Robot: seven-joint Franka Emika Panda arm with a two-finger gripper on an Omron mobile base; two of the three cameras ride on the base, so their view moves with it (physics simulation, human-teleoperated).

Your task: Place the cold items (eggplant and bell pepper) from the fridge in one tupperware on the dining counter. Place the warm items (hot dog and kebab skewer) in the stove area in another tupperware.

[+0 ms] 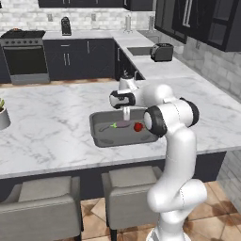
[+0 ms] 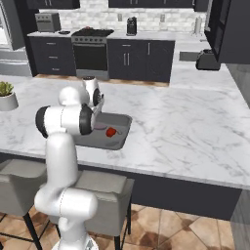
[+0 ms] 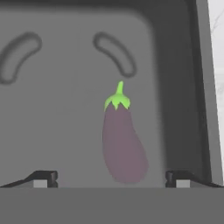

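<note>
A grey tupperware [image 1: 97, 128] sits on the marble dining counter [image 1: 47, 127] in front of me. A purple eggplant [image 3: 122, 148] with a green stem lies flat on its floor, loose. Beside it in the same tupperware rests a red bell pepper [image 1: 138, 126], also seen from the right as the bell pepper [image 2: 111, 132]. My gripper [image 1: 126, 114] hangs just above the eggplant [image 1: 121, 124], pointing down. In the hand view the gripper [image 3: 111, 178] is open, its fingertips [image 3: 43, 178] wide apart on either side of the eggplant's lower end and touching nothing.
A potted plant [image 1: 2, 115] stands at the counter's left end. Grey stools [image 1: 127, 188] are tucked under the near edge. Behind, the back counter carries a stove [image 1: 26, 52], a sink [image 1: 139, 50] and a toaster [image 1: 162, 52].
</note>
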